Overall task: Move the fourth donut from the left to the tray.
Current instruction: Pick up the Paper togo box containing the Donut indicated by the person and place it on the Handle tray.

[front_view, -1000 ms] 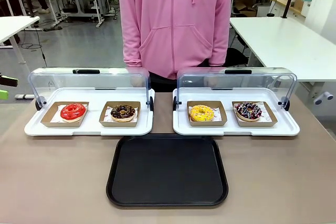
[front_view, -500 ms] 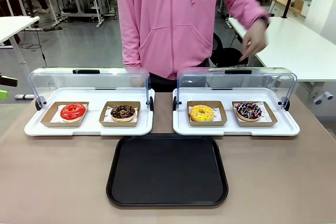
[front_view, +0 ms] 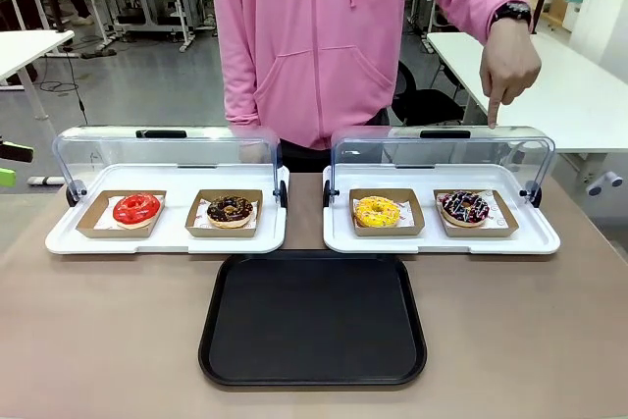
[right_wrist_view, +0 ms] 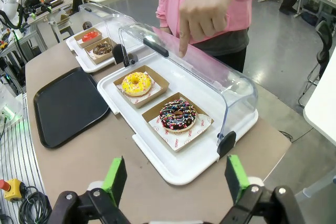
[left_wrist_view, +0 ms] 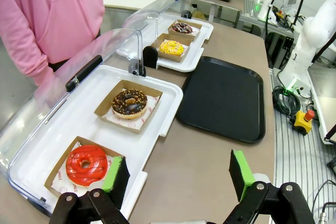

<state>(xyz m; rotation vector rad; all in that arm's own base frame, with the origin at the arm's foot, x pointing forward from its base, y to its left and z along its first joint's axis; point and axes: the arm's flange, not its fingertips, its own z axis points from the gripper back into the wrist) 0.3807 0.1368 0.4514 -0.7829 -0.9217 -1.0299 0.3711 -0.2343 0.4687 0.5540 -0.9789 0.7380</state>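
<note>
front view: the fourth donut [front_view: 464, 207] sits in its brown holder at the right end of the right white tray [front_view: 442, 240], just beside the yellow donut [front_view: 377, 211]. the clear lid [front_view: 442, 149] stands rolled back behind both. the tray [front_view: 312, 319] lies flat on the bench [front_view: 98, 340], centred just in front of the two white trays and well apart from the fourth donut. a person's hand [front_view: 508, 61] points one finger down at the lid top above the fourth donut; i cannot tell whether it touches.

right wrist view: this one resolves the glaze, a dark ring with white drizzle and coloured sprinkles. the right end effector [right_wrist_view: 176, 178] is spread wide with nothing between its green pads. it hangs over the bench edge on the near side of that white tray.

left wrist view: the left end effector [left_wrist_view: 177, 174] is likewise spread wide and holds nothing. it sits at the other end of the bench, near the red donut [left_wrist_view: 86, 164]. here the fourth donut is small and far off.
</note>
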